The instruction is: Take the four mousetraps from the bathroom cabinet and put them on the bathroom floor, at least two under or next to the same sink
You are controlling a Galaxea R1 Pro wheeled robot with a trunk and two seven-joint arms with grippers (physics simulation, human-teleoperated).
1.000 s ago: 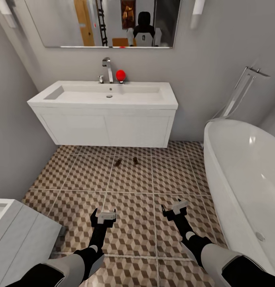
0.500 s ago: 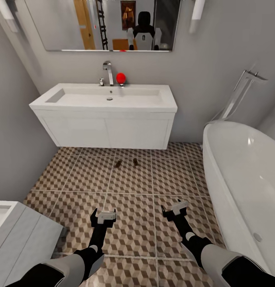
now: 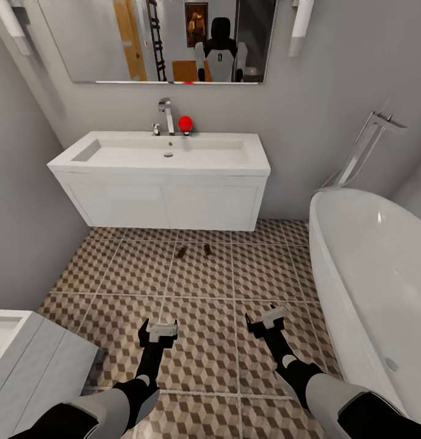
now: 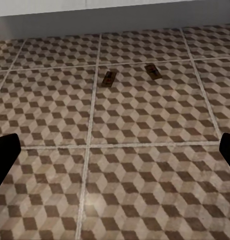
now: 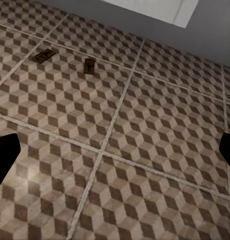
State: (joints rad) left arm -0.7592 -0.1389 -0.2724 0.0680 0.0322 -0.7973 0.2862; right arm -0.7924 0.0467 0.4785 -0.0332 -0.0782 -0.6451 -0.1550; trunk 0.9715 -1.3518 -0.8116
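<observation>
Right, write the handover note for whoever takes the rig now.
Left gripper: open, empty, over the tiles.
Right gripper: open, empty, over the tiles.
Two mousetraps, left one and right one, lie apart on the bathroom floor just in front of the bathroom sink.
Done: two traps placed by the sink.
Left: fetch the other two from the cabinet and set them on this floor.

- Below me: the bathroom floor (image 3: pixel 113 274), square tiles in a brown, beige and white cube pattern with pale grout lines.
- Two mousetraps lie flat on one tile, just in front of the vanity: the left mousetrap (image 3: pixel 181 251) and the right mousetrap (image 3: pixel 207 249).
- They lie near each other, not touching.
</observation>
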